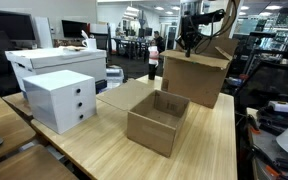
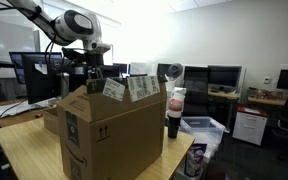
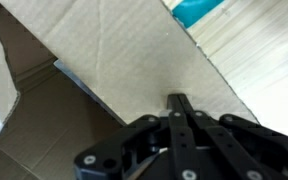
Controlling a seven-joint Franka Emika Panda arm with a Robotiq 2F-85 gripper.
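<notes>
My gripper (image 3: 177, 100) is shut, its two fingers pressed together with nothing visible between them. In the wrist view its tip lies against or just above a cardboard flap (image 3: 124, 50) of the large brown box (image 1: 194, 75). In both exterior views the gripper (image 1: 189, 45) hangs over a flap folded outward at that box's edge. The arm (image 2: 74, 25) comes in from above the large box (image 2: 114, 135). The box's dark inside (image 3: 34, 120) shows beside the flap. Whether the tip touches the flap I cannot tell.
A smaller open cardboard box (image 1: 156, 120) stands on the wooden table (image 1: 209, 150) nearer the front. A white drawer unit (image 1: 59, 100) and a white lidded box (image 1: 54, 62) stand beside it. A white bottle (image 2: 174, 115) stands next to the large box. Desks and monitors fill the background.
</notes>
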